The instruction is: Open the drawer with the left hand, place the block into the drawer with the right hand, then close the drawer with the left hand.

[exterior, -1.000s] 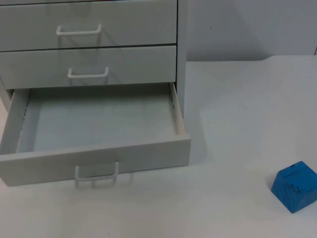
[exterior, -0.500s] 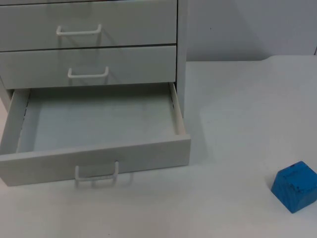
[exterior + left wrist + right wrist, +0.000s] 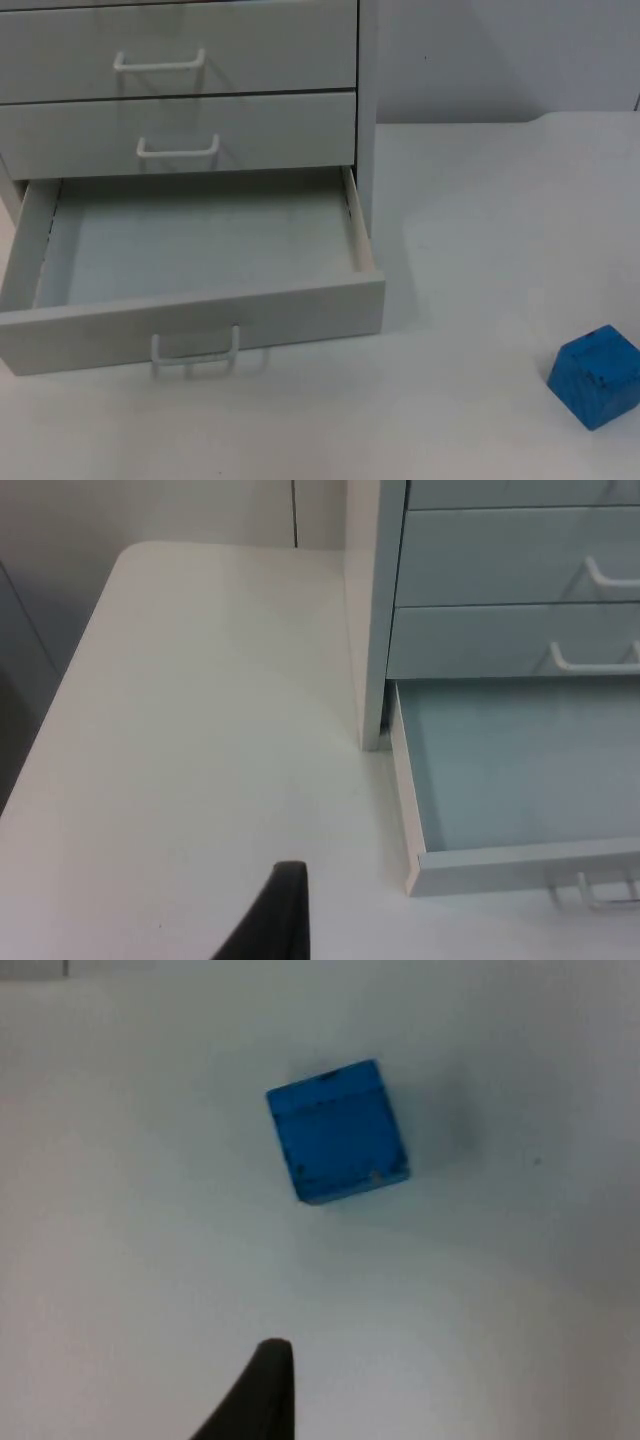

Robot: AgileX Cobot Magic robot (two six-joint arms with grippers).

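drawer (image 3: 200, 250): bottom one pulled out, bare inside | block (image 3: 596, 376): blue, on worktop (image 3: 470, 200), well right of drawer | left pincer (image 3: 275, 920): beside cabinet (image 3: 385, 600), state unclear | right pincer (image 3: 262, 1392): above block, state unclear

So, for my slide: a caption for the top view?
Bottom drawer pulled open and empty; blue block sits on the white table.

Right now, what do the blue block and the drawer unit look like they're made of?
The blue block looks like painted wood: matte blue faces with small dark scuffs and chipped spots along the edges. Foam is possible.

The drawer unit looks like light grey laminated board or plastic, smooth and even with a dull sheen. I can't tell which. Its open bottom drawer matches, and the loop handles seem white-coated wire or plastic.
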